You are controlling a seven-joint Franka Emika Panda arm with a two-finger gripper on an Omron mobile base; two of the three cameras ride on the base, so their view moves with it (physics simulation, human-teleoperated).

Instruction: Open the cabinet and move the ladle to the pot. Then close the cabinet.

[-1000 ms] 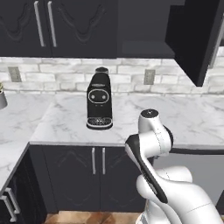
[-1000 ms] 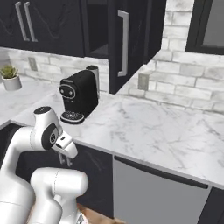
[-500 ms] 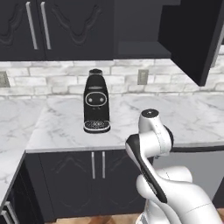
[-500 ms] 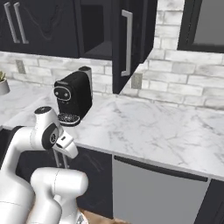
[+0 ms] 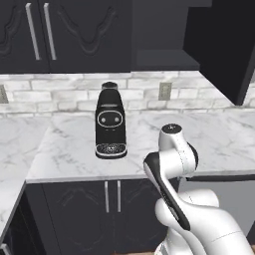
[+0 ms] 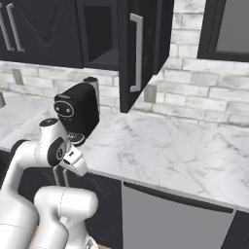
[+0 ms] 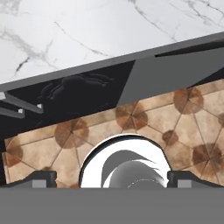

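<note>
The tall black wall cabinet point(image 5: 159, 35) stands open, its door point(image 5: 224, 45) swung out toward me at the upper right. In the right base view the same door point(image 6: 138, 48) shows its long silver bar handle beside the dark open compartment point(image 6: 99, 34). The ladle and the pot are out of view. My arm is folded low in front of the counter, the hand pointing down at the floor. In the hand view my gripper point(image 7: 112, 179) is open, with its two dark fingertips point(image 7: 41, 177) far apart and nothing between them.
A black coffee machine point(image 5: 110, 122) stands on the marble counter point(image 5: 209, 134) below the closed wall cabinets point(image 5: 64, 35). Black under-counter cabinets point(image 5: 112, 209) and a grey appliance front point(image 6: 170, 219) sit below. The hand view shows the counter edge point(image 7: 109, 26) and tiled floor point(image 7: 144, 122).
The whole scene has shifted in both base views, so the base has moved. The open cabinet door looms larger now. The arm keeps its folded pose and the gripper stays open.
</note>
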